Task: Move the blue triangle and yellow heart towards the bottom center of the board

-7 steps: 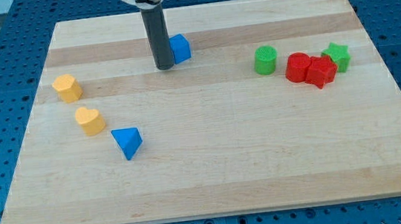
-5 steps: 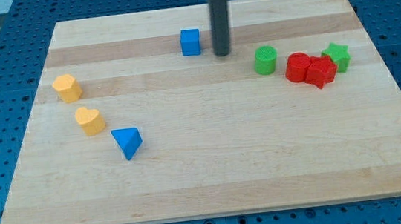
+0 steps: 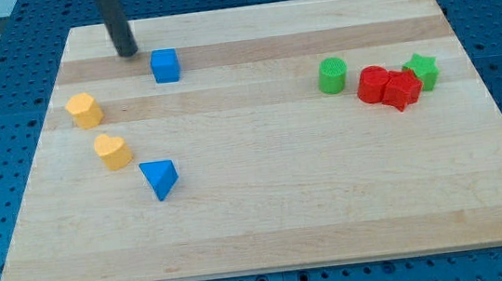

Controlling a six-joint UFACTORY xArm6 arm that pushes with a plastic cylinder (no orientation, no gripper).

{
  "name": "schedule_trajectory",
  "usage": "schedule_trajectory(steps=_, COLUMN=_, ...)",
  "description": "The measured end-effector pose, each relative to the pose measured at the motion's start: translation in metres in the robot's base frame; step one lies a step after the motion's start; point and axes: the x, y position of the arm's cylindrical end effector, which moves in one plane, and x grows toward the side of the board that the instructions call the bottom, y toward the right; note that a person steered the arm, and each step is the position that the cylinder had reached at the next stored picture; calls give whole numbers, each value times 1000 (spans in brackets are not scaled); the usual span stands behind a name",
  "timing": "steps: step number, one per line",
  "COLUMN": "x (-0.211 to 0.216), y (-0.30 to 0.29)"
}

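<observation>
The rod's tip (image 3: 127, 52) sits bare near the board's (image 3: 269, 223) top left corner, touching nothing. A blue cube (image 3: 165, 65) lies just to its right. Below it, well apart, are the yellow heart (image 3: 112, 150) and the blue triangle (image 3: 160, 178), with another yellow block (image 3: 83, 110) nearer.

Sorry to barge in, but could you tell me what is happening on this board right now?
My tip is near the view's top left, just left of the blue cube and not touching it. The blue triangle and yellow heart I am meant to push to the bottom centre sit untouched at the left, below another yellow block. A green cylinder, two red blocks and a green star cluster at the right.
</observation>
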Motion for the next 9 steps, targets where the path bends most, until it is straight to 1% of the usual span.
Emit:
schedule_trajectory(steps=1, x=63, y=-22)
schedule_trajectory(steps=2, x=124, y=-20)
schedule_trajectory(steps=3, x=169, y=-13)
schedule_trajectory(steps=4, x=191, y=9)
schedule_trajectory(steps=6, x=262, y=115)
schedule_trajectory(steps=7, x=254, y=129)
schedule_trajectory(steps=8, x=230, y=123)
schedule_trajectory(steps=9, x=249, y=161)
